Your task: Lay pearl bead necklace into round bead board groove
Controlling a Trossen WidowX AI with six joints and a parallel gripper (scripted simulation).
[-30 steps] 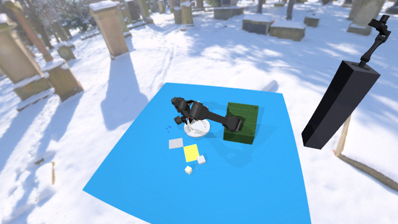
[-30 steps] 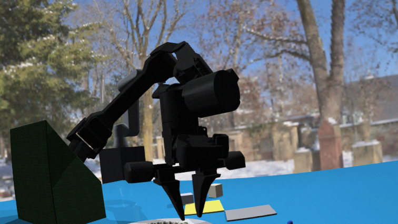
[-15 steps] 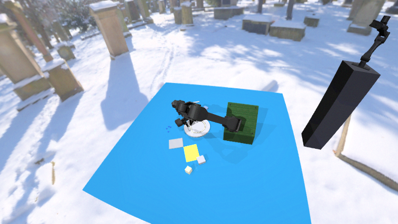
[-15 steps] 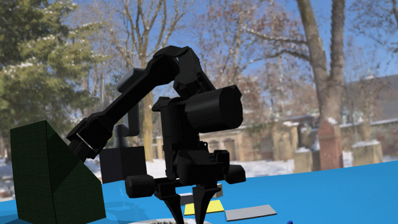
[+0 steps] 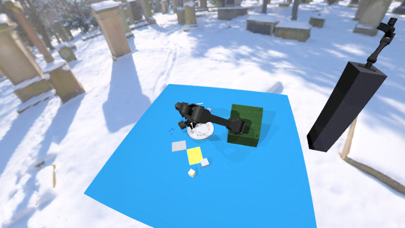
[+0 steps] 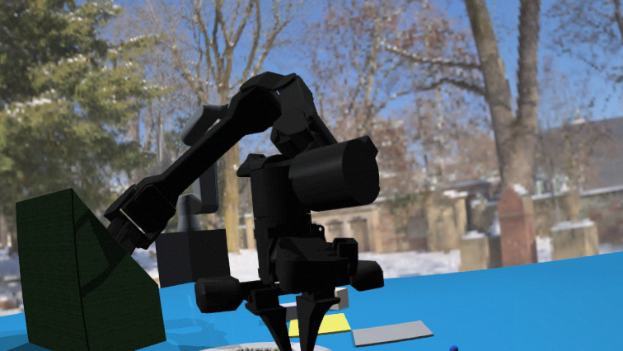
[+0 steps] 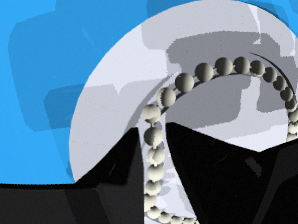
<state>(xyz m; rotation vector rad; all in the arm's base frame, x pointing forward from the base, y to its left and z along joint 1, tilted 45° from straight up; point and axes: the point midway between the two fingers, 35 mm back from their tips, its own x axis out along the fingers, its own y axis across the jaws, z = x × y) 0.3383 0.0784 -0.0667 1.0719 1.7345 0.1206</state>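
Currently, gripper (image 5: 191, 127) (image 6: 296, 348) (image 7: 152, 133): partly open, closing judged under way; grip on beads cannot be told.
Necklace (image 5: 208, 130) (image 6: 255, 348) (image 7: 224, 66): on bead board (image 5: 210, 135) (image 6: 320, 348) (image 7: 100, 115); near strand run lengthwise between fingertips, straight inside curved groove.

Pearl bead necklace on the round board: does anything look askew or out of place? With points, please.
Yes. The pearl bead necklace (image 5: 208, 129) (image 7: 184, 82) departs from the curved groove in the round white board (image 5: 210, 134) (image 7: 100, 125): beside the black hand (image 5: 193, 126) (image 6: 296, 349) (image 7: 152, 133), its loop runs nearly straight between the fingertips instead of curving.
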